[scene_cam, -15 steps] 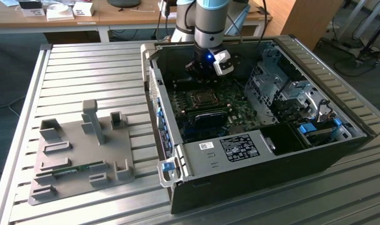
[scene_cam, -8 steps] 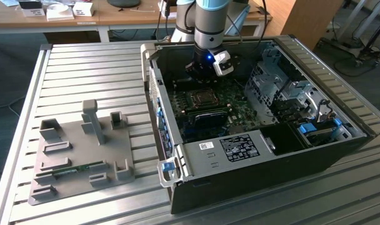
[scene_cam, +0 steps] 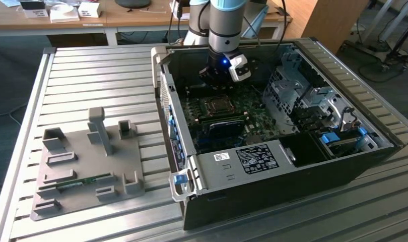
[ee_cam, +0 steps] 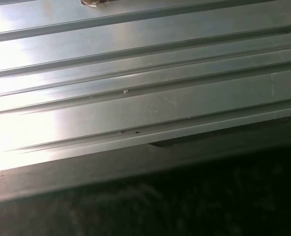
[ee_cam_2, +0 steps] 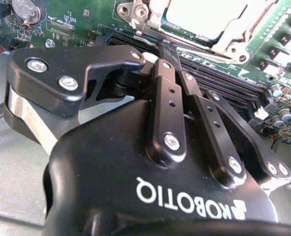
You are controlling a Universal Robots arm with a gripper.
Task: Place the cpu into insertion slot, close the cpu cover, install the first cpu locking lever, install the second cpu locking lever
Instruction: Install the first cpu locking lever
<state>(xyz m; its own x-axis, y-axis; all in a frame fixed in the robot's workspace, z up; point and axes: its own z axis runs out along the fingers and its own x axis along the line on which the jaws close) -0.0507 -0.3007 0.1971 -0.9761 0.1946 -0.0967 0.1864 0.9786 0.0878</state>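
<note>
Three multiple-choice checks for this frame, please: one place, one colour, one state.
1. Relative to the computer case, the gripper is: A beside it; B inside it, above the motherboard; C raised clear of it.
2. The motherboard is: A green; B red; C white.
3. The case is: A shut; B standing upright; C open, insides exposed.
Answers: B, the exterior view shows it down between the case walls; A, green in the second wrist view; C, the boards inside lie in plain sight.
</note>
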